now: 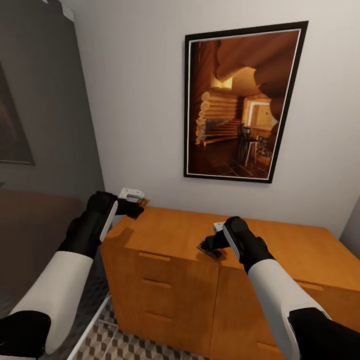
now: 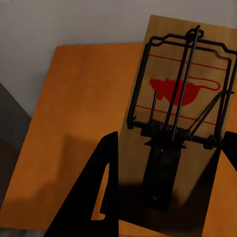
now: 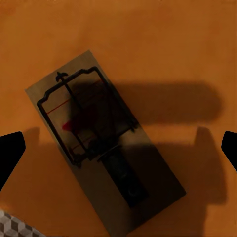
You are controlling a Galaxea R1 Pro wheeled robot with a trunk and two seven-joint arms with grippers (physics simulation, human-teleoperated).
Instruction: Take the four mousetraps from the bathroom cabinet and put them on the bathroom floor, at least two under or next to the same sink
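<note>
A mousetrap (image 2: 180, 98), a tan board with a black wire spring and a red mouse print, sits between the fingers of my left gripper (image 2: 170, 143), which is shut on it. In the head view this gripper (image 1: 136, 206) hovers just past the far left corner of the orange-brown cabinet (image 1: 165, 235), the trap (image 1: 143, 202) poking out of it. A second mousetrap (image 3: 106, 148) lies flat on the cabinet top. My right gripper (image 3: 121, 143) hangs open right above it, a finger on each side; the head view shows the gripper (image 1: 211, 245) over that trap (image 1: 207, 251).
A large framed picture (image 1: 240, 100) of a log interior hangs on the pale wall behind the cabinet. Drawer fronts with slim handles (image 1: 154, 256) face me. Cube-patterned floor tiles (image 1: 130, 345) show below, beside a white edge (image 1: 95, 320). A grey wall stands at the left.
</note>
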